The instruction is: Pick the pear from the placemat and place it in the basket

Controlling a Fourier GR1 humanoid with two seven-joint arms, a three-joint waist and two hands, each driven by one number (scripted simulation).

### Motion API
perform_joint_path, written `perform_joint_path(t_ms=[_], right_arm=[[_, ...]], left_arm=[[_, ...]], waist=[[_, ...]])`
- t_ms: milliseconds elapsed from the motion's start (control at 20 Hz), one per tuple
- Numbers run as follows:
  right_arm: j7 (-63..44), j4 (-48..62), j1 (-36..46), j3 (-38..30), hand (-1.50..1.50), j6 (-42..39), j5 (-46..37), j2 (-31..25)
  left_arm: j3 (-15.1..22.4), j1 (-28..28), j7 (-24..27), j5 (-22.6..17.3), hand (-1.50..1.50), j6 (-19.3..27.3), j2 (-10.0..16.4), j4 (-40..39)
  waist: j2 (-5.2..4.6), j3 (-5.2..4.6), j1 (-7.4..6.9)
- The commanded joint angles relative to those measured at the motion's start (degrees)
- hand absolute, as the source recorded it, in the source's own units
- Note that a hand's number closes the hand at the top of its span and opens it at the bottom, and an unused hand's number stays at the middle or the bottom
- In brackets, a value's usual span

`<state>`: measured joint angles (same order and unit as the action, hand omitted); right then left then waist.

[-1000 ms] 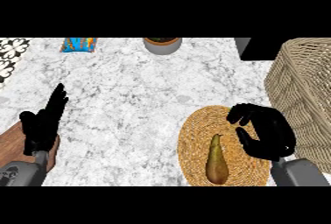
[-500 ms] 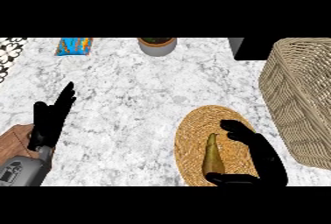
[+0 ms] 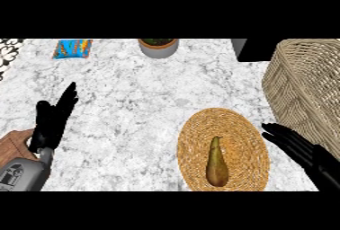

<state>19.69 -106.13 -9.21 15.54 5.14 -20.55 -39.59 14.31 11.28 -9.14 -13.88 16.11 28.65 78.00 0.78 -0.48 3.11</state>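
A brown-green pear point(image 3: 216, 161) lies on a round woven placemat point(image 3: 225, 121) at the lower right of the counter, stem pointing away from me. My right hand point(image 3: 300, 150) hovers just right of the placemat, fingers straight and open, apart from the pear. A tall wicker basket point(image 3: 302, 90) stands at the right edge, behind that hand. My left hand point(image 3: 53, 120) rests open at the left, fingers pointing up, holding nothing.
A grey pot point(image 3: 158, 47) with soil stands at the back centre. A blue snack packet point(image 3: 73, 48) lies at the back left. A dark box point(image 3: 252, 49) sits beside the basket. A wooden board point(image 3: 12, 143) shows at the left edge.
My right hand has drawn off the pear and moved to the right of the placemat, fingers now straight. The pear lies uncovered. The left hand is barely changed.
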Motion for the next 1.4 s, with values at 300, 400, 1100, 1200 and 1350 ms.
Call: perform_joint_path(t_ms=[300, 400, 1100, 1200, 1350], right_arm=[[-25.58, -26.61, -6.84, -2.12, -1.5, -19.34, 5.3, -12.77], [-30.99, -30.54, -7.2, -2.38, -1.5, -21.31, 6.07, -12.21], [-25.08, -20.47, -6.38, -0.54, -1.5, -17.26, -10.83, 5.48], [-19.79, -12.66, -4.54, -2.76, -1.5, -16.52, -10.34, 5.81], [-23.61, -16.96, -5.8, -1.73, -1.5, -20.12, -10.94, 7.8]], left_arm=[[-1.3, 2.05, -0.07, 0.62, 0.0, -2.4, -1.04, -1.33], [-0.32, 2.69, -2.71, 1.78, 0.0, -2.21, -1.83, 0.36], [-3.93, 2.85, -5.75, 7.98, 0.0, -4.75, -6.62, 1.91], [-5.44, 1.45, -4.08, 7.86, 0.0, -5.16, -6.38, 1.28], [-7.89, -1.25, -5.32, 7.58, 0.0, -8.83, -4.43, 5.53]], waist=[[-0.62, 0.38, -2.1], [-0.61, 0.42, -2.29], [-0.74, 0.5, -2.83], [-0.79, 0.52, -3.06], [-0.71, 0.5, -3.06]])
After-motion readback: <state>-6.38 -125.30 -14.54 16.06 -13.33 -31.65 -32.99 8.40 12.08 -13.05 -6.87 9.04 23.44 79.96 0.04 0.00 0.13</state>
